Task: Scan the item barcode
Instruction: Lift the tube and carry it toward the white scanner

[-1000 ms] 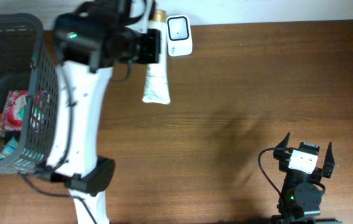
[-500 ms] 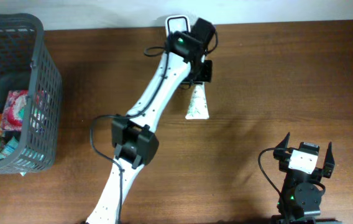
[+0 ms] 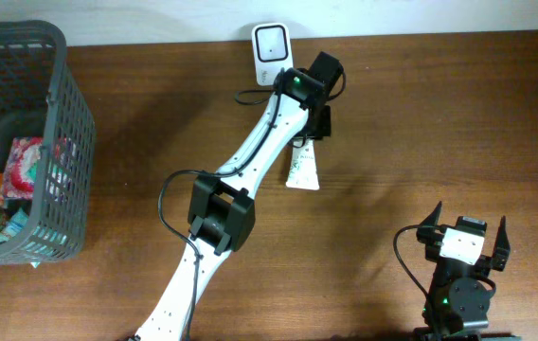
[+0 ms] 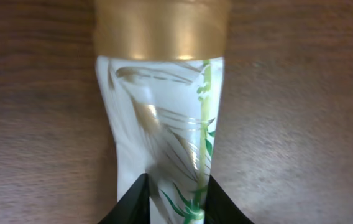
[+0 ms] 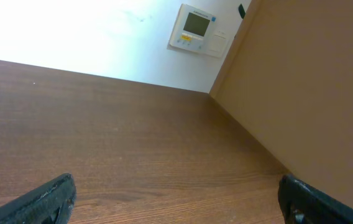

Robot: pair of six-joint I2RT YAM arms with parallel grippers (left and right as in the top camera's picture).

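The item is a white tube (image 3: 302, 172) with green leaf print and a gold cap (image 4: 162, 28); it lies on the wooden table just right of centre. My left gripper (image 3: 311, 128) sits at its far end, below and right of the white barcode scanner (image 3: 271, 43). In the left wrist view the left gripper (image 4: 176, 202) has both black fingers (image 4: 133, 208) around the tube's end, part open. My right gripper (image 3: 465, 232) rests at the near right, open with only bare table in its wide gap (image 5: 176, 199).
A grey plastic basket (image 3: 61, 142) with several packaged goods stands at the left edge. The left arm stretches diagonally across the table's middle. A wall panel (image 5: 196, 28) shows behind the table in the right wrist view.
The left arm swung the tube from beside the scanner to the right and toward the front, and lowered it onto the table. The right arm has not moved.
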